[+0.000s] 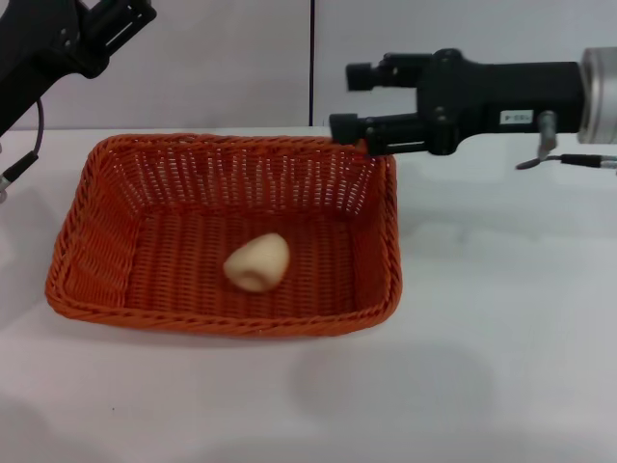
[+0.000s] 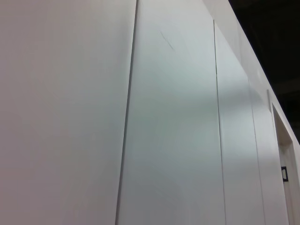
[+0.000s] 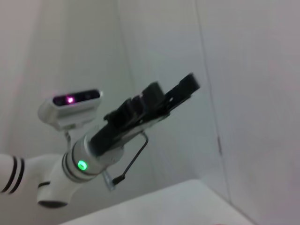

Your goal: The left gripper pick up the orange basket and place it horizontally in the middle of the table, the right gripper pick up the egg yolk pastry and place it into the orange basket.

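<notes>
the left gripper hangs raised in the air before a pale panelled wall, its black fingers pointing up toward the wall. a green light glows on its silver wrist. below it shows a corner of the white table.

- White table, plain, soft shadows near the front edge.
- Pale grey wall panels behind, a dark vertical seam between them.
- Left wrist view: more panel wall, thin joints, dark ceiling at the upper corner.
</notes>
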`<action>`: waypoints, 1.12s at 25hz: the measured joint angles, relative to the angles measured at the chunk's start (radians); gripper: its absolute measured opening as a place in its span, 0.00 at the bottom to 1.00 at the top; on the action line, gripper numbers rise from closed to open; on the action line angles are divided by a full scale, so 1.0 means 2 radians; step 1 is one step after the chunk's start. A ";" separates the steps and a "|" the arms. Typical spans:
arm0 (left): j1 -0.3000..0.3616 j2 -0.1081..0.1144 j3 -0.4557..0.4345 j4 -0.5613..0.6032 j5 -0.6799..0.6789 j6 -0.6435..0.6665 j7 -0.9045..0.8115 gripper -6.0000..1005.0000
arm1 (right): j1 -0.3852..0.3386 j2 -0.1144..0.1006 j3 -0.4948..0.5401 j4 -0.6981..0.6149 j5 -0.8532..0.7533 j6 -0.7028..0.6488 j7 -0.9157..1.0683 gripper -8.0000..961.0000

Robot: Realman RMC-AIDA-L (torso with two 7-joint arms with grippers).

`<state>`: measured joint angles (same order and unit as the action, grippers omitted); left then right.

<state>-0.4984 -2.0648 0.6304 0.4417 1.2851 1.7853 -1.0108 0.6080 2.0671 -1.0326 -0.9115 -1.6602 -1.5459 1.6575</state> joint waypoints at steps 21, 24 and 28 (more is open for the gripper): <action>0.032 0.000 -0.024 -0.110 -0.195 -0.025 0.171 0.74 | -0.167 0.003 0.197 0.210 0.358 -0.037 -0.439 0.87; 0.033 -0.001 -0.042 -0.132 -0.212 -0.026 0.207 0.74 | -0.168 0.002 0.233 0.256 0.387 -0.053 -0.486 0.87; 0.033 -0.002 -0.052 -0.144 -0.215 -0.026 0.231 0.74 | -0.169 0.003 0.275 0.291 0.394 -0.067 -0.520 0.87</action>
<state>-0.4328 -2.0684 0.5255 0.1532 0.8555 1.7332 -0.5498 0.2697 2.0739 -0.4821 -0.3297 -0.8714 -1.6802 0.6174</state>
